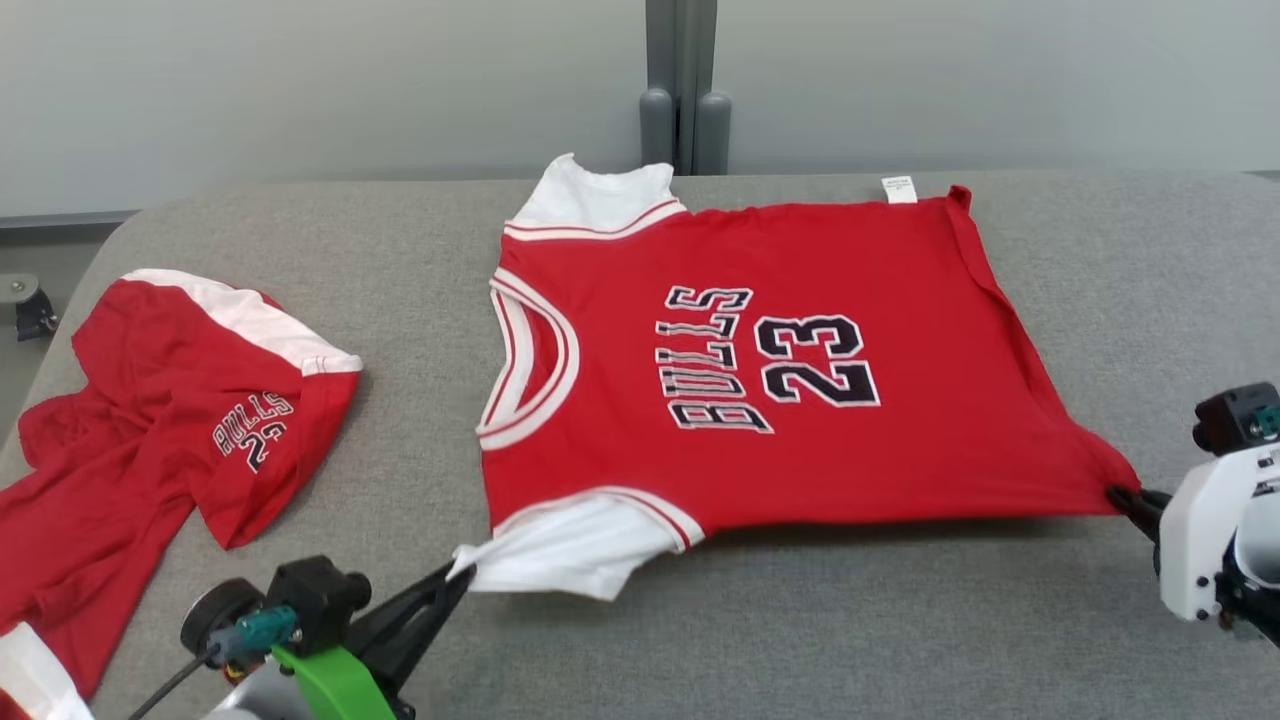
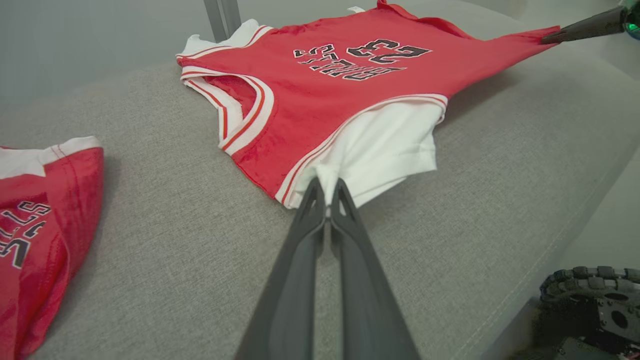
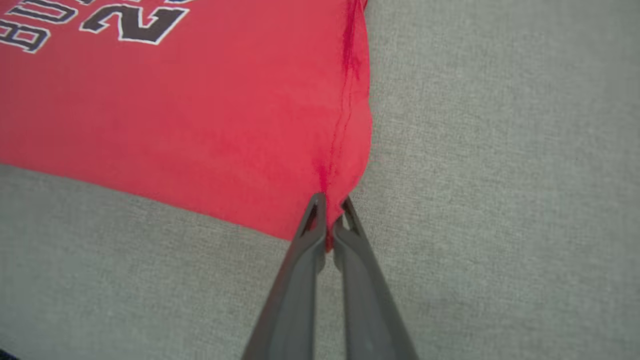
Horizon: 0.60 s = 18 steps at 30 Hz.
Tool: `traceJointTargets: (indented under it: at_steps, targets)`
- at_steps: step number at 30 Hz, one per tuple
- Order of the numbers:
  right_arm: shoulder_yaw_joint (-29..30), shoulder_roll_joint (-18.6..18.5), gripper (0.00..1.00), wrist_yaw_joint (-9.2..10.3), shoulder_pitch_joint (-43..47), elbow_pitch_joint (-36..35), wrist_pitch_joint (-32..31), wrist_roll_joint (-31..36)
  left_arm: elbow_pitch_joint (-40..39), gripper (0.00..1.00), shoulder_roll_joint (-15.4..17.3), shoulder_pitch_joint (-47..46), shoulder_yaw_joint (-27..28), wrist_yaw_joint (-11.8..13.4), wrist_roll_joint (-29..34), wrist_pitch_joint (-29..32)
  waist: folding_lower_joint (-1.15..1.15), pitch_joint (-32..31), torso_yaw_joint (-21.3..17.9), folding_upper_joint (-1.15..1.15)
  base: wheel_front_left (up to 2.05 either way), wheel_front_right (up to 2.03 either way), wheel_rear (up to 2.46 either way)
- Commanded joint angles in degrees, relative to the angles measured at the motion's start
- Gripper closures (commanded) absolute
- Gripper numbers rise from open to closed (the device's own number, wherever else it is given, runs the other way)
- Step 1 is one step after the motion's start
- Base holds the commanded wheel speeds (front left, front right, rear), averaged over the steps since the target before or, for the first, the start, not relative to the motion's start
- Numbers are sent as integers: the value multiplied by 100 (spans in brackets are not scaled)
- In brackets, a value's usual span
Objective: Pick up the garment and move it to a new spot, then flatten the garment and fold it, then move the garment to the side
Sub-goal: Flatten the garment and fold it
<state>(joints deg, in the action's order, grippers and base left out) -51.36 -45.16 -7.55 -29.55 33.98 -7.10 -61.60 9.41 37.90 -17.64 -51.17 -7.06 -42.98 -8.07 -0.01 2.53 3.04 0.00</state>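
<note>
the red 'bulls 23' jersey (image 1: pixel 760 380) lies spread mid grey fabric tabletop (image 1: pixel 900 620). the left gripper (image 1: pixel 455 578) is clamped on its near white sleeve, the right gripper (image 1: pixel 1120 495) on its near-right hem corner. both pinches look thin: a harder pull may slip one free, rumpling it.

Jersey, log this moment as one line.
left gripper: shut on sleeve | right gripper: shut on hem corner | jersey: spread on table

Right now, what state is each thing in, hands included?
Bulls 23 jersey: spread flat, print up, near edge pulled taut.
Left hand: shut on the jersey's white sleeve.
Right hand: shut on the jersey's red hem corner.
Second red Bulls garment: crumpled, lying loose at left.
</note>
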Motion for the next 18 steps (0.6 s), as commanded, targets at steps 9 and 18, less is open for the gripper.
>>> traceJointTargets:
  at_steps: [9, 18]
  targets:
    - [-28, -642, 100, 13, 738, -720, -936, -994, -1280, 100, 778, 857, -247, 381, -177, 602, 1, -66, -200, 0, 0, 0, 0]
    - [218, -842, 100, 13, 607, -1229, -1430, -1071, -1798, 100, 978, 620, -134, 664, 7, 800, 1, 42, -346, 0, 0, 0, 0]
